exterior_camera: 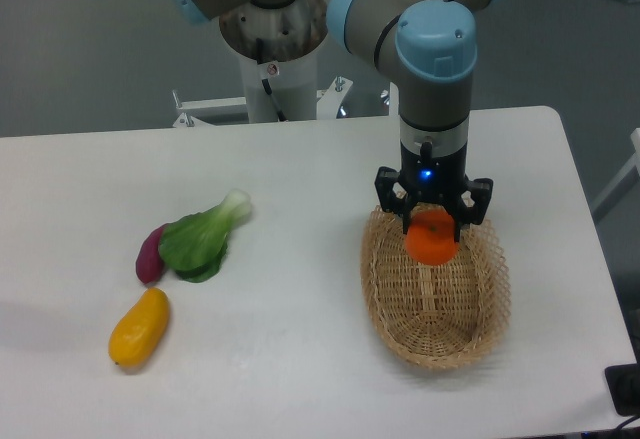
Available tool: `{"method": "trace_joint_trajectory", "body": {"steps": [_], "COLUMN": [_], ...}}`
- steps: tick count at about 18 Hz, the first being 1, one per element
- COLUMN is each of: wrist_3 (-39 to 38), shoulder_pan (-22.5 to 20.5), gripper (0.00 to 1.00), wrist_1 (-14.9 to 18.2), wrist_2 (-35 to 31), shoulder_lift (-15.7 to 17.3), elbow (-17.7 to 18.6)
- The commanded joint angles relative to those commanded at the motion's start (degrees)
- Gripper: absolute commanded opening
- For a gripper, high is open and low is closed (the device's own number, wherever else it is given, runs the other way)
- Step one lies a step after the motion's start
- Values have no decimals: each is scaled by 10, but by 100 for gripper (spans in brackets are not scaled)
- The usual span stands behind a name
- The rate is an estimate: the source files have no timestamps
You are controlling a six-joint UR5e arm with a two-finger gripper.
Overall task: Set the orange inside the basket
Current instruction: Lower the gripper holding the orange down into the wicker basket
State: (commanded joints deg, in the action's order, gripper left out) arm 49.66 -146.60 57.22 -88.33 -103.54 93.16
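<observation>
The orange [432, 240] hung in the air over the far end of the basket [436, 344], pinched between the two dark fingers of the tool [432, 231], which was clenched on it from either side. A small green stem spot showed near the top of the fruit, and the fruit sat above the woven floor rather than resting on it, though how far above could not be told from this one view. The basket, an oval of light tan wicker with an open lacy rim, lay on the right part of the white counter [300, 189], its long axis running away from the camera. Directly above the tool a blue light glowed on the wrist, and the grey arm [434, 79] with its blue joint caps rose straight up from there before bending back toward its base. Well apart on the left of the counter lay a leafy green vegetable [200, 239] touching a purple item [150, 255], and just in front of them a yellow-orange elongated fruit [139, 327].
</observation>
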Motion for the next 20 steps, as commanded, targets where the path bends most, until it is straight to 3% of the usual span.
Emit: {"method": "trace_joint_trajectory", "body": {"steps": [13, 20], "wrist_3": [4, 84], "shoulder_pan": [-4, -26], "gripper": [63, 63], "wrist_1": [-3, -13], "wrist_2": [-1, -2], "shoulder_lift": [-2, -3], "elbow": [9, 41]}}
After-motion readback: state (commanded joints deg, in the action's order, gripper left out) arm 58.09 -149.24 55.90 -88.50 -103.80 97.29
